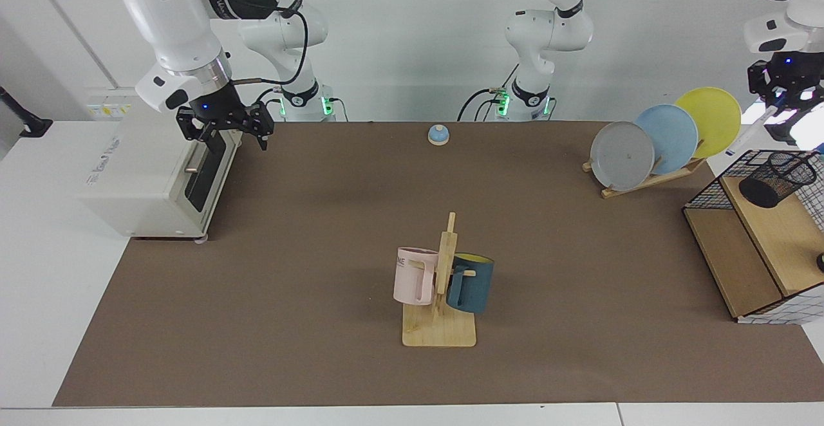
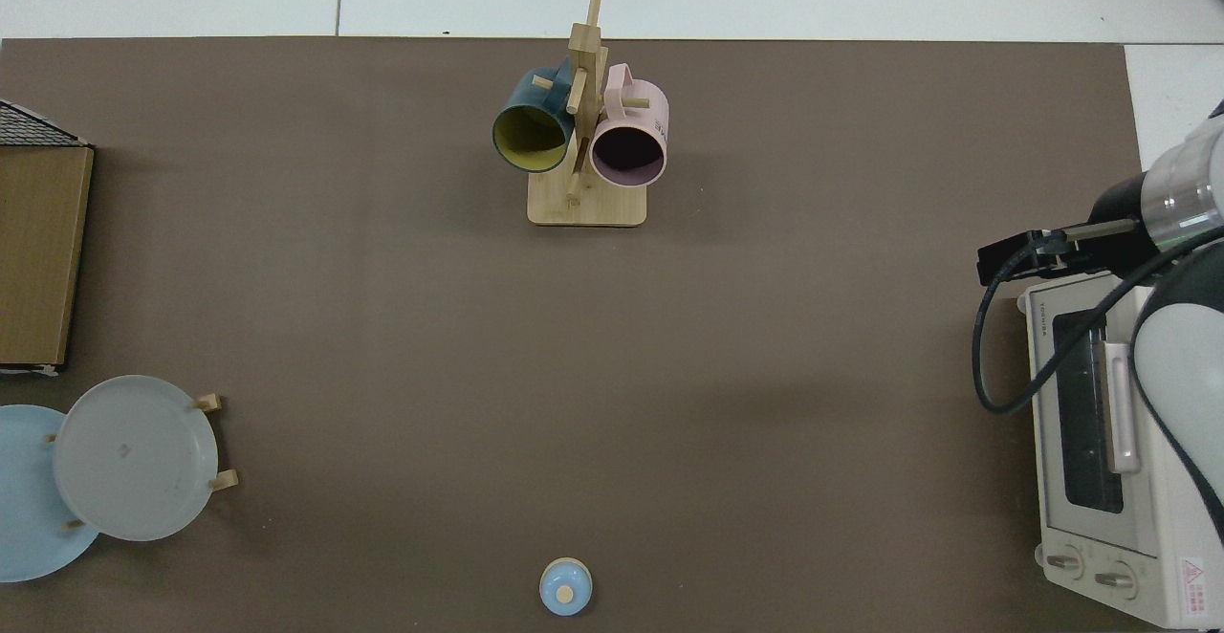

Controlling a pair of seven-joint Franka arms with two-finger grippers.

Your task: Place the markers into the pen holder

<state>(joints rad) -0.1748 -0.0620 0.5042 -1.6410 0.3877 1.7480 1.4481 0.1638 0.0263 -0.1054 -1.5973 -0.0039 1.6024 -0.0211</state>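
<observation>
Now left gripper [image 1: 777, 99] grips marker [image 1: 747, 133] above pen holder [image 1: 776, 178]; right gripper [image 1: 222, 131] waits nr toaster oven [image 1: 138, 175].

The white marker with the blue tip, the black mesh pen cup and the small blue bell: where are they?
white marker [image 1: 749, 134], facing view, mid-barrel.
black mesh pen cup [image 1: 769, 185], facing view, side wall.
small blue bell [image 2: 565, 587], top view, dome.

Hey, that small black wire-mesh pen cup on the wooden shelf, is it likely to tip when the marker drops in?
Probably somewhat. The black wire-mesh pen holder looks light and taller than wide, standing free on the wooden shelf. The white marker hangs tilted from the left gripper, so it may strike the rim. The right gripper waits by the toaster oven.
</observation>
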